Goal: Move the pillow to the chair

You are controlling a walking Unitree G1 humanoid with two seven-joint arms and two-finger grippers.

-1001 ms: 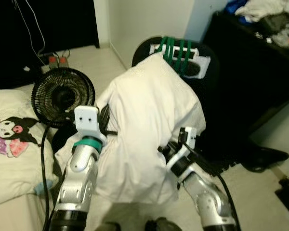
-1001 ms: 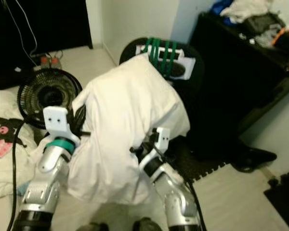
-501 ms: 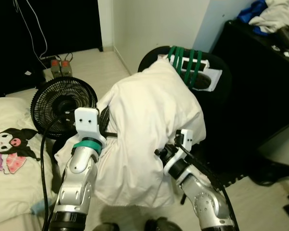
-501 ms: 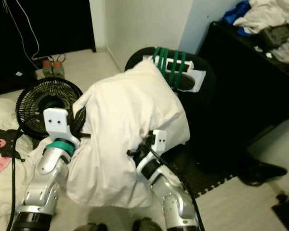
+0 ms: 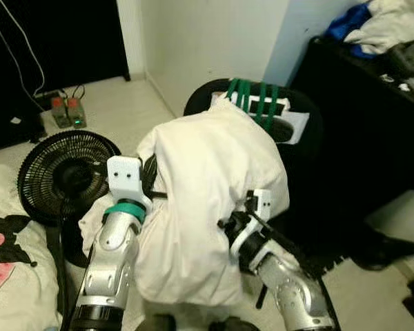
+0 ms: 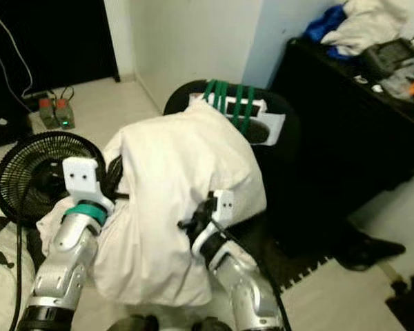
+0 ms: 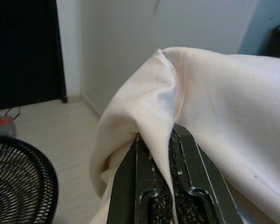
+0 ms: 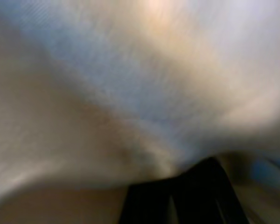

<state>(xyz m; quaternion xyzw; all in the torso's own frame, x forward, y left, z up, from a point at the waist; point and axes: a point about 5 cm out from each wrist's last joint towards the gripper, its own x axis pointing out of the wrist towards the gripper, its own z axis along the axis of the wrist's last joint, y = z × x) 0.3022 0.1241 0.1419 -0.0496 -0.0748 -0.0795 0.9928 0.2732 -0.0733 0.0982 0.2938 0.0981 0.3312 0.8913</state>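
White, crumpled pillow (image 5: 207,200) (fold pinched in left gripper (image 7: 159,154)), before chair (image 5: 300,131).

Pillow (image 5: 207,200) hides most of the chair (image 5: 297,131): seat not visible, backrest top and green straps (image 5: 252,96) partly covered. Right gripper (image 8: 177,198) fingertips hidden in pillow fabric; right wrist view blurred, fingers cut off by the frame edge, open or closed unclear. Left gripper (image 7: 161,158) fingertips covered by a pinched fold of pillow. Fan (image 5: 62,176) base hidden behind the left arm. Bed (image 5: 14,276) cut off at the frame edge. Clutter on the dark counter (image 6: 372,76) is mostly clothes.
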